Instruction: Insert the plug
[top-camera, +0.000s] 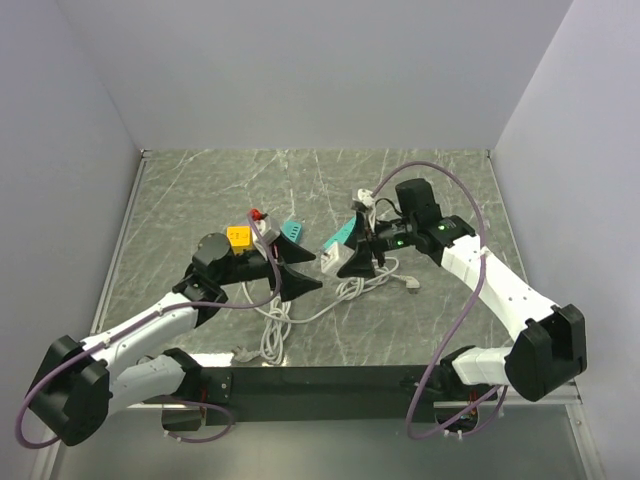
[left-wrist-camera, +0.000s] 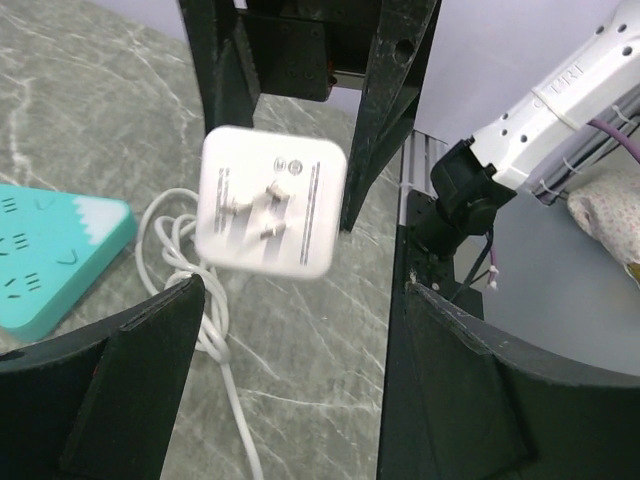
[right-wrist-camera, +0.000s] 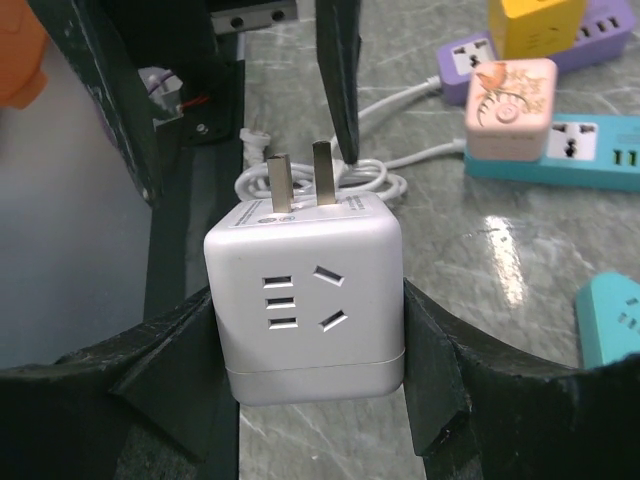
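The left end effector (left-wrist-camera: 300, 380) stood spread, holding nothing. The right end effector (right-wrist-camera: 305, 345) pinched the white plug (right-wrist-camera: 305, 290) above the table (top-camera: 200, 190). The teal strip (top-camera: 338, 238) lay at twelve o'clock of it. The prongs needed lining up straight, then a slow push.

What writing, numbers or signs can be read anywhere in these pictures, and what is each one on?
"TRI": letters on the white arm link, only partly seen, so the reading is unsure.
Fine print around the prongs of the white cube adapter: blurred, unreadable.
Pink cube: a cartoon picture, no legible words.
Nothing else can be read.
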